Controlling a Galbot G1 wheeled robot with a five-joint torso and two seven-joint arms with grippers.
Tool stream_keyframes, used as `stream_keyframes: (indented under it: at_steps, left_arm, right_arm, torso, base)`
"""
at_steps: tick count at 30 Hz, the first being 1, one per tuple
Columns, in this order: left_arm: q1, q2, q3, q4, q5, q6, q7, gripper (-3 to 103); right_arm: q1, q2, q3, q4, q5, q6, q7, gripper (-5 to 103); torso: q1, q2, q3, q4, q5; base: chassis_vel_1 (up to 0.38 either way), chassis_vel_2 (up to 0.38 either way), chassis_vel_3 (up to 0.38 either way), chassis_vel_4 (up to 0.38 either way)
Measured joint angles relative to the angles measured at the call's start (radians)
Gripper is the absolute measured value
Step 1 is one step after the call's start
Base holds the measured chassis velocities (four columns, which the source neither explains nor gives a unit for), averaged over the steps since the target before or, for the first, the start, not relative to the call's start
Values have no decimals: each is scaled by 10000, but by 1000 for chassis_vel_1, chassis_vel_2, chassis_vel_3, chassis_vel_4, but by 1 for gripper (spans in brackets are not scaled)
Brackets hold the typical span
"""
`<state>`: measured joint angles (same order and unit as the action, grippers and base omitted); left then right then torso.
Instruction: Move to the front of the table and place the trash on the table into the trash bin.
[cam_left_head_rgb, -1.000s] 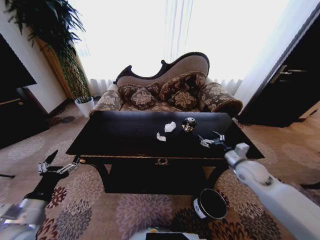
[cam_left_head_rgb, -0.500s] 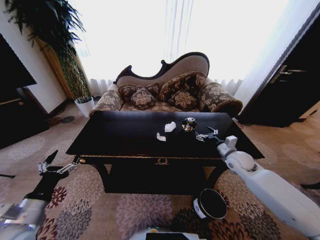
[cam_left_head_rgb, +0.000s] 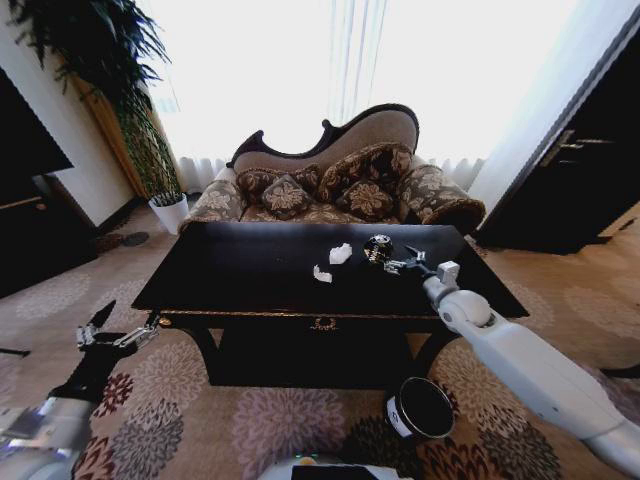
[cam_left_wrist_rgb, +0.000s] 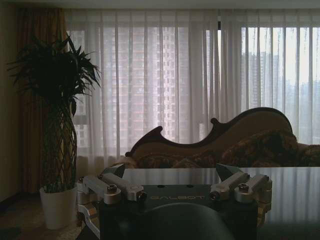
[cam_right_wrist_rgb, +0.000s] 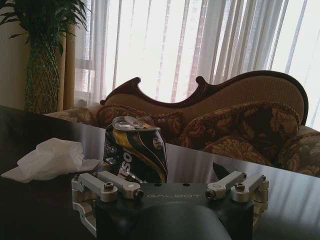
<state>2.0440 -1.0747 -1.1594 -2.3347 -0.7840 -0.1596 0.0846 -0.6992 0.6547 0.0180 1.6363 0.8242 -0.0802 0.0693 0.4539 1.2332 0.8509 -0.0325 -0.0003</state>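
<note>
The left pincer (cam_left_head_rgb: 112, 333) waits low beside the near left corner of the bench (cam_left_head_rgb: 240, 270), fingers spread, holding nothing. Two paper wads (cam_left_head_rgb: 340, 253) lie near the bench middle. Just right of them sits a crushed dark can (cam_left_head_rgb: 377, 249), upright but squashed at the top. The right pincer (cam_left_head_rgb: 400, 265) is just beside it, released and empty, the can directly ahead between its fingers. The trash bin (cam_left_head_rgb: 421, 409) stands on the carpet below the near right edge.

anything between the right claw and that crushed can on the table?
Nothing. In the right wrist view the open right claw faces the crushed can directly, with just bare table between them. The head view shows the same short gap, with the paper wads off to the left.
</note>
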Motion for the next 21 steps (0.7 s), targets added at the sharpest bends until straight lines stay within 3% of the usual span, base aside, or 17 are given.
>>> stream_keyframes:
  at_steps: [21]
  left_arm:
    - [0, 0, 0, 0, 0, 0, 0, 100]
  right_arm:
    - [1029, 777, -1094, -792, -249, 58, 31, 100]
  torso:
    - [0, -1, 0, -1, 0]
  base:
    - [0, 0, 0, 0]
